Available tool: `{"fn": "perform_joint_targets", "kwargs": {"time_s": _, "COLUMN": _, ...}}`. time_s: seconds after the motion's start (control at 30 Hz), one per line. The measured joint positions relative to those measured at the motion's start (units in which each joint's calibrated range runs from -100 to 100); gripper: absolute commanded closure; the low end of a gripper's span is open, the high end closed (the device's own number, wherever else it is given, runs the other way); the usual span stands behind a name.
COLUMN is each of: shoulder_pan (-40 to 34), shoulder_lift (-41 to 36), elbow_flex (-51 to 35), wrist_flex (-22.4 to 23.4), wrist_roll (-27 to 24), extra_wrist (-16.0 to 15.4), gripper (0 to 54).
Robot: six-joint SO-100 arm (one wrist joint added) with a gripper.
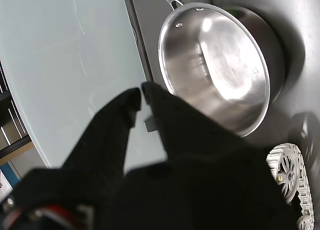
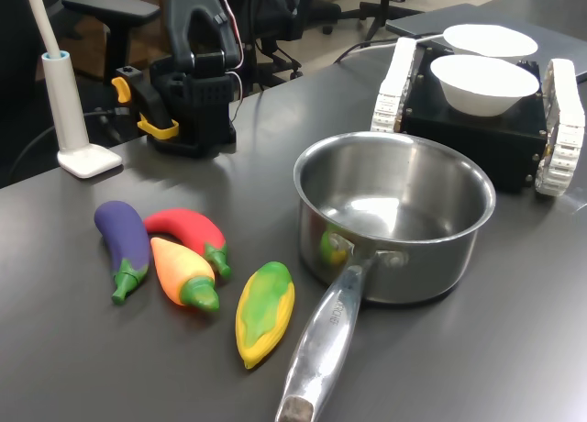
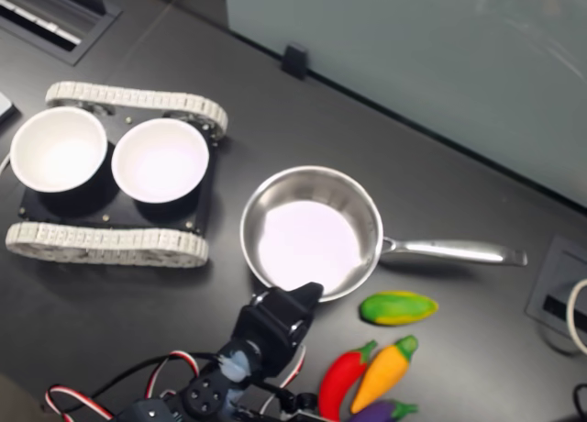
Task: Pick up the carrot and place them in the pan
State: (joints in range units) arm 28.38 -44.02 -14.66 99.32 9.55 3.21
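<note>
The black gripper (image 1: pixel 141 92), its fingers nearly together and holding nothing, hangs well above the table, short of the empty steel pan (image 3: pixel 312 234) at the centre of the second exterior view, with the wrist view showing the pan (image 1: pixel 220 65) just past its tips. In the first exterior view the carrot (image 2: pixel 182 272) lies on the dark table (image 2: pixel 477 358) at lower left, between a red chili (image 2: pixel 188 231) and a corn cob (image 2: pixel 264 312), with a purple eggplant (image 2: pixel 124 243) beside them. 2 white bowls (image 2: pixel 484 83) sit on a tracked black platform (image 2: pixel 477 133) at upper right of the first exterior view.
</note>
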Motion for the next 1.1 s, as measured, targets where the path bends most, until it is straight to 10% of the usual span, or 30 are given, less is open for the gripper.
{"fn": "perform_joint_targets", "kwargs": {"time_s": 1.1, "shoulder_pan": 14.30, "shoulder_lift": 16.75, "elbow_flex": -7.15, "wrist_flex": 0.00, "wrist_roll": 8.99, "extra_wrist": -4.04, "gripper": 33.2}}
